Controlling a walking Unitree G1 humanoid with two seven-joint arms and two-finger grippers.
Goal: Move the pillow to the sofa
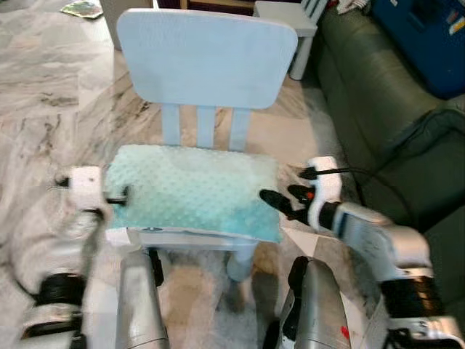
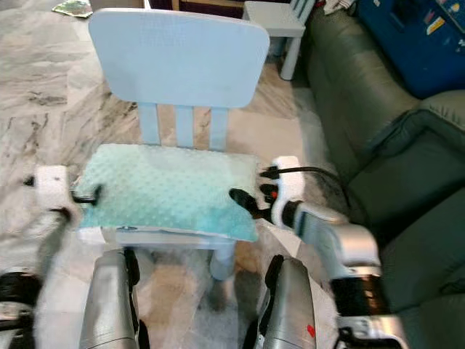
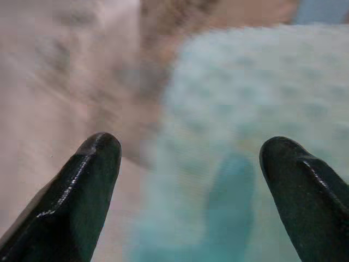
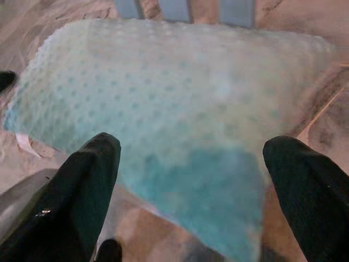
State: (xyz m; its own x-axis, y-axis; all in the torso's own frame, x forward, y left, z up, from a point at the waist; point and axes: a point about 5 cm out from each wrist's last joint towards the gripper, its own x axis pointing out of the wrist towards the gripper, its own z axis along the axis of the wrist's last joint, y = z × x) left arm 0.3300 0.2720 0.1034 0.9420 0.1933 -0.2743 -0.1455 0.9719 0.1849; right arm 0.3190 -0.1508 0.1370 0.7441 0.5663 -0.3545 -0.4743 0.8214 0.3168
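Now we see the pillow (image 1: 192, 190), a flat mint-green cushion with a dotted nubbly cover, lying across the seat of a small pale-blue chair (image 1: 207, 58) that stands on the marble floor (image 1: 43, 109). It covers nearly the whole seat, and its near edge hangs slightly over the front of the chair.

We find our two grippers flanking it. The left gripper (image 1: 116, 195) sits at the pillow's left edge, its black fingers pointing inward and just about meeting the fabric; whether they actually touch it we cannot tell. From the left wrist view its fingers (image 3: 82, 185) stand wide apart, with the blurred pillow edge and bare floor showing between them. The right gripper (image 1: 280, 203) is at the pillow's right front corner, fingertips right against or just over the edge. In the right wrist view its fingers (image 4: 82, 185) are likewise spread wide, and the pillow lies in the gap ahead of them, stretching away toward the chair's back slats. Neither gripper has anything clamped.

To our right, the dark green sofa (image 1: 378, 109) runs along the side of the scene, close beside the chair, with a blue object (image 1: 425, 36) lying at its far end. Beyond the chair stands another small pale-blue chair (image 1: 290, 22).
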